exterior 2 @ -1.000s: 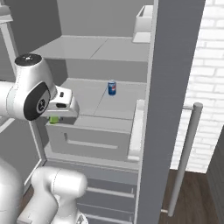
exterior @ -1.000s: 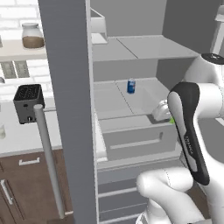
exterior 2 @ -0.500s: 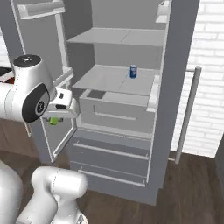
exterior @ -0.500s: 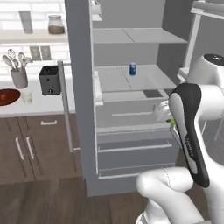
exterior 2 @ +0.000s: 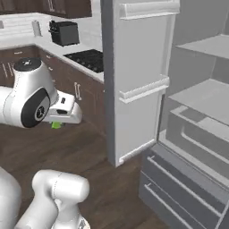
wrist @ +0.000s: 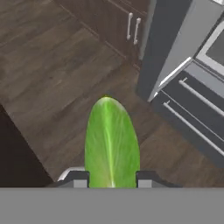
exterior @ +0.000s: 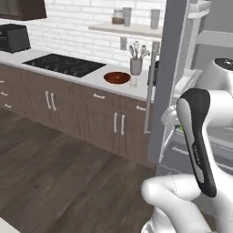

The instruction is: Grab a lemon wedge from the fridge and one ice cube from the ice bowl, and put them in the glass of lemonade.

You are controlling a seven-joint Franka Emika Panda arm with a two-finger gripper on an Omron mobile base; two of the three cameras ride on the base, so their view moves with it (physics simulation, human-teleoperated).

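One small yellow-green lemon wedge [wrist: 112, 142] is seen clamped between the two dark finger tips of the gripper [wrist: 112, 177], its pointed end reaching out past them over the dark wooden floor [wrist: 52, 65]. In the right base view the wedge [exterior 2: 56, 125] shows as a green speck under the white hand, beside the arm's bent elbow, with the forearm held level and low in front of the base. One tall grey fridge [exterior 2: 179, 112] stands open, with two drawers below its pale shelves. On the pale counter [exterior: 91, 77] one round reddish-brown wooden ice bowl [exterior: 117, 78] rests near one grey utensil cup [exterior: 136, 66]. One short clear glass of lemonade [exterior: 133, 81] stands just beside the bowl. No writing can be read.
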